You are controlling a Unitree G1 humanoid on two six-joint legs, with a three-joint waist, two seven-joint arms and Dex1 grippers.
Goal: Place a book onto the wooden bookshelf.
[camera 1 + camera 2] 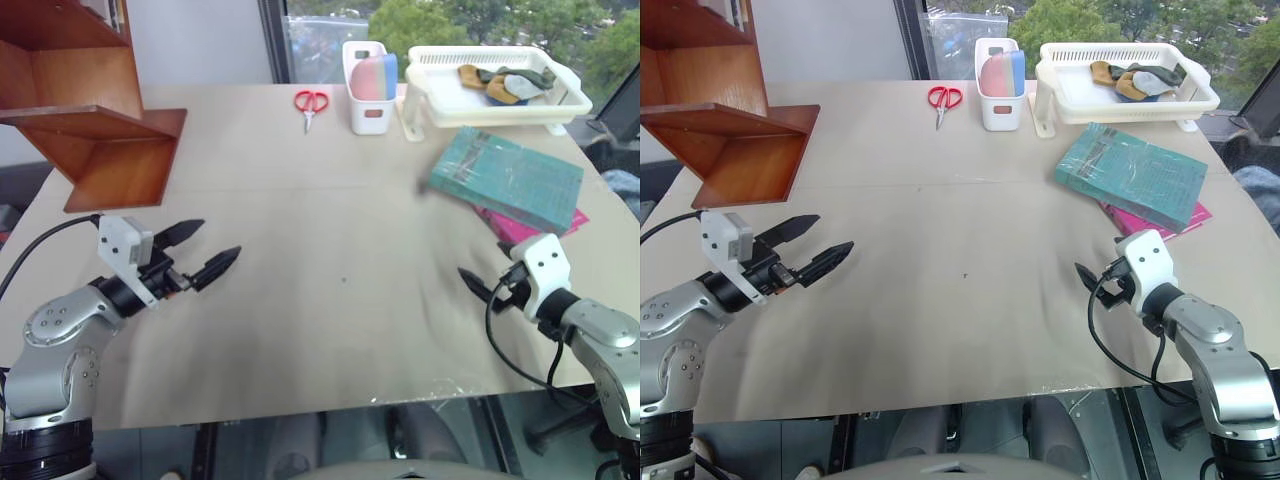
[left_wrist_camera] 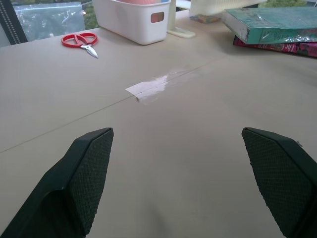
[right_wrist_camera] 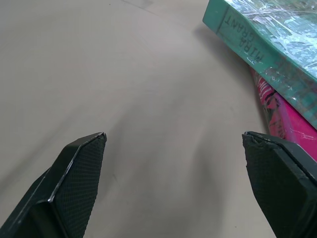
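Observation:
The teal-green book (image 1: pixel 507 178) lies flat at the right of the table, on top of a smaller magenta-pink book (image 1: pixel 572 222). The wooden bookshelf (image 1: pixel 100 125) stands at the table's far left corner, reddish-brown with slanted panels. My left gripper (image 1: pixel 219 238) hovers open over the table's left side, below the shelf, with nothing between its fingers. My right gripper (image 1: pixel 478 270) is open too, low over the table just in front of the two books. In the right wrist view the book's spine (image 3: pixel 257 47) lies ahead of the open fingers (image 3: pixel 79 173).
Red scissors (image 1: pixel 311 103) lie at the back middle. Beside them stands a white bin (image 1: pixel 368 110) with pink and blue items. A white plastic basket (image 1: pixel 470 108) holding several small objects sits at the back right. The table's front edge (image 1: pixel 300 408) runs close to both arms.

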